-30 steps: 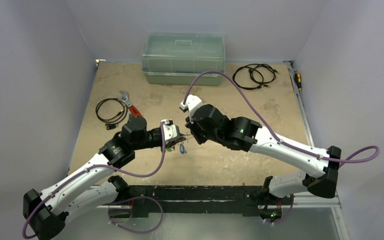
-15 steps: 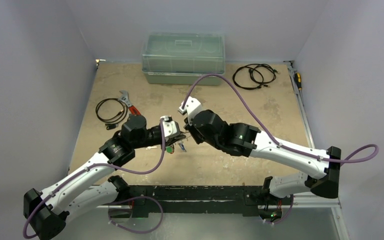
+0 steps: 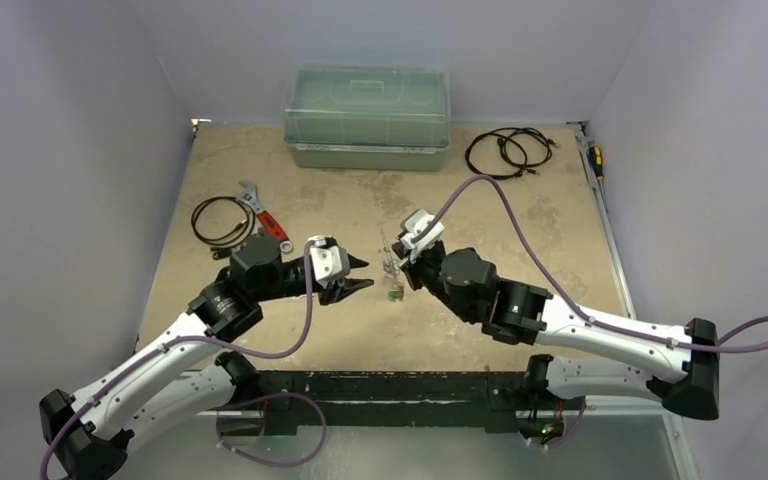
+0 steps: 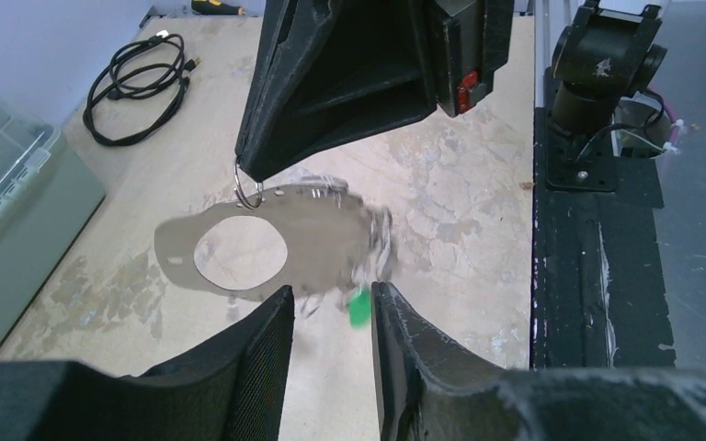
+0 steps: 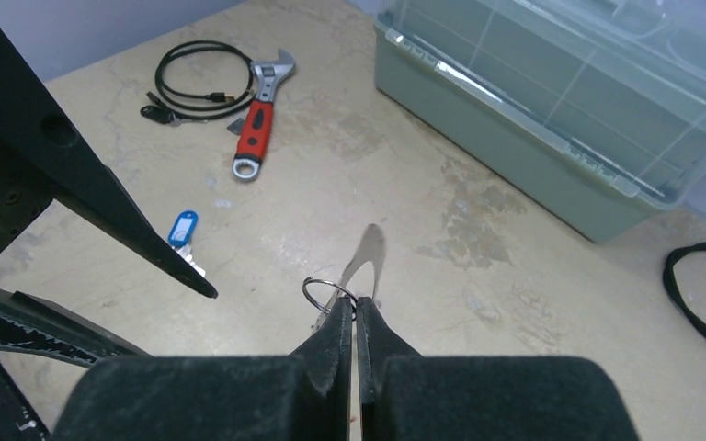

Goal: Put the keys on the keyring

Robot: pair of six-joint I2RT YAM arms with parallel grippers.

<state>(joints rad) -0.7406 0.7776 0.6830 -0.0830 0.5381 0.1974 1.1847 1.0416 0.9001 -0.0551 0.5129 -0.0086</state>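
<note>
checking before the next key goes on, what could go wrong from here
1. The right claw pinches the keyring only by its edge, so it could twist or slip out.
2. The green-tagged key hanging from it looks blurred in the left wrist view, perhaps swinging, which could upset threading.
3. The blue-tagged key lies flat on the table; the open left claw may struggle to lift it.

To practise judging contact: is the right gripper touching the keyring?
Touching. In the right wrist view, the right gripper is shut, its fingertips pinching the near edge of the keyring.
</note>
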